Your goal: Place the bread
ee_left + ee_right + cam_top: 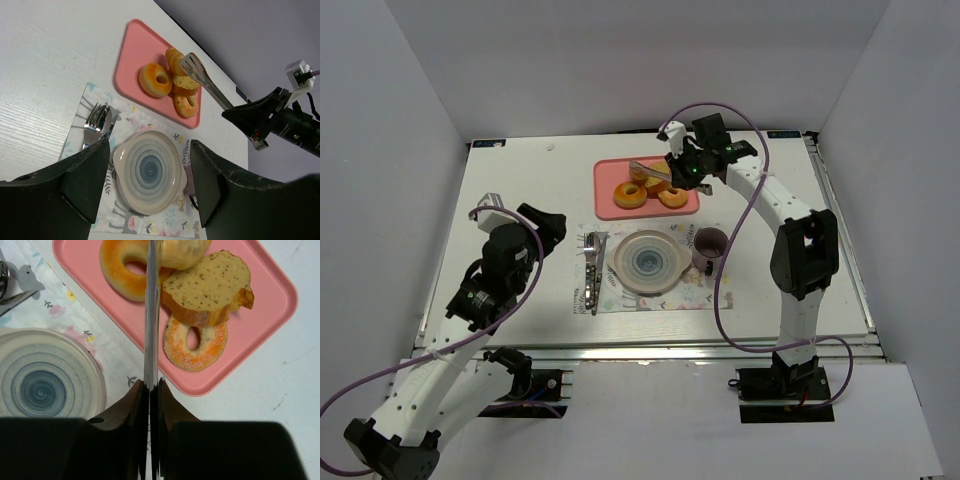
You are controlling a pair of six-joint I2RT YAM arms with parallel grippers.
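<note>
- White table surface (520,190) stretches open at 9 o'clock of the pink rectangular tray (610,172), which sits near the far edge.
- The tray holds both golden-yellow bread pieces (207,287) and two glazed ring donuts (215,347).
- My right gripper (153,390) clamps slim metal tongs (151,315), squeezed together over the bread.
- My left gripper (148,167) gapes to the left of the round blue-ringed plate (122,155).

White arms (770,195), black joints (805,255) (purple cables (728,290) looping).
</note>
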